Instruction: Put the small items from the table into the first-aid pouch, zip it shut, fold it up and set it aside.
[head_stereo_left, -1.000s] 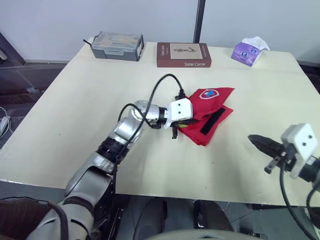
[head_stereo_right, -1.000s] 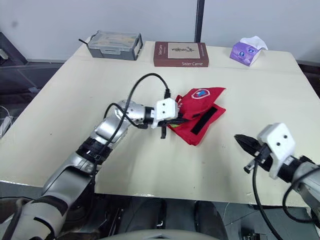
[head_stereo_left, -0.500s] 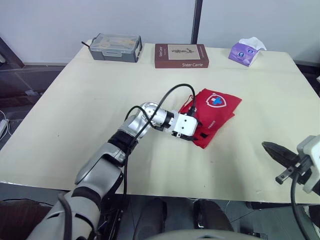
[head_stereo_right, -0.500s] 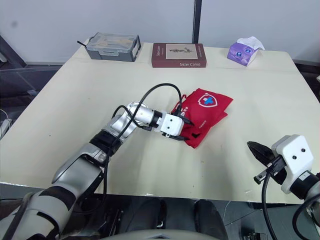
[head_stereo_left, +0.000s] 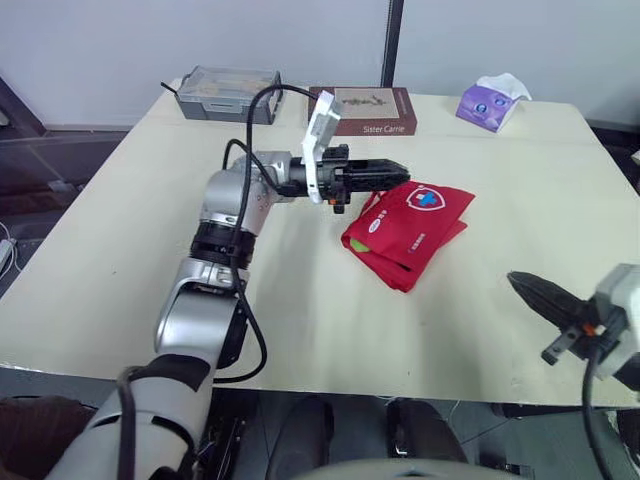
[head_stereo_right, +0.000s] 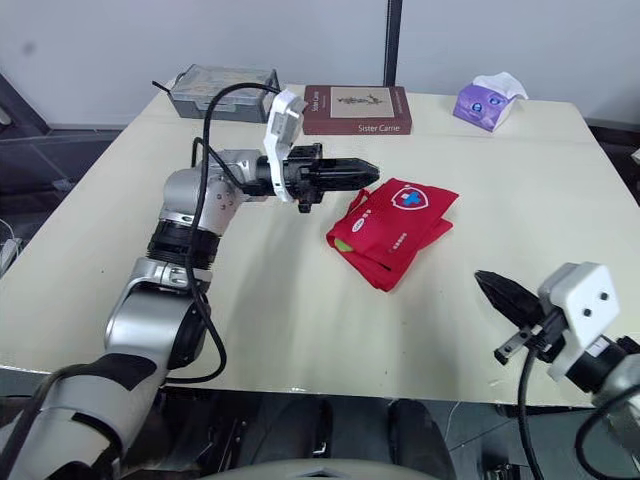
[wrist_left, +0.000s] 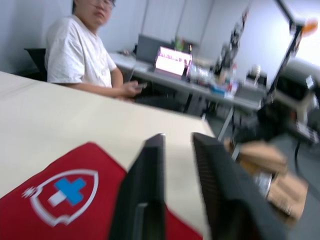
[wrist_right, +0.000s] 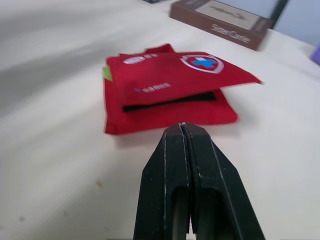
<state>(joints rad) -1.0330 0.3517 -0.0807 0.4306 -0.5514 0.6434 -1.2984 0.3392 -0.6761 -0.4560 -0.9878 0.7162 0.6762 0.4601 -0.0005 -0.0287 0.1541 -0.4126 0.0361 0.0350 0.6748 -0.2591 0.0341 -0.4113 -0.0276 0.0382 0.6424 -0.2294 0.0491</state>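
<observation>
The red first-aid pouch (head_stereo_left: 405, 232) lies folded on the table (head_stereo_left: 130, 230) right of centre, its white shield with a blue cross facing up. My left gripper (head_stereo_left: 395, 170) hovers above the pouch's far left corner, pointing right. Its fingers (wrist_left: 150, 165) are slightly apart with nothing between them. Above the table's near right part my right gripper (head_stereo_left: 525, 287) is shut and empty, aimed at the pouch (wrist_right: 165, 90) from some distance.
A brown book (head_stereo_left: 362, 110), a grey plastic case (head_stereo_left: 225, 93) and a purple tissue pack (head_stereo_left: 492, 102) line the table's far edge. A seated person (wrist_left: 80, 55) appears beyond the table in the left wrist view.
My left gripper has left the pouch's near left edge and risen straight up, now pointing right above it. The pouch lies folded by itself. The right gripper has barely shifted.
</observation>
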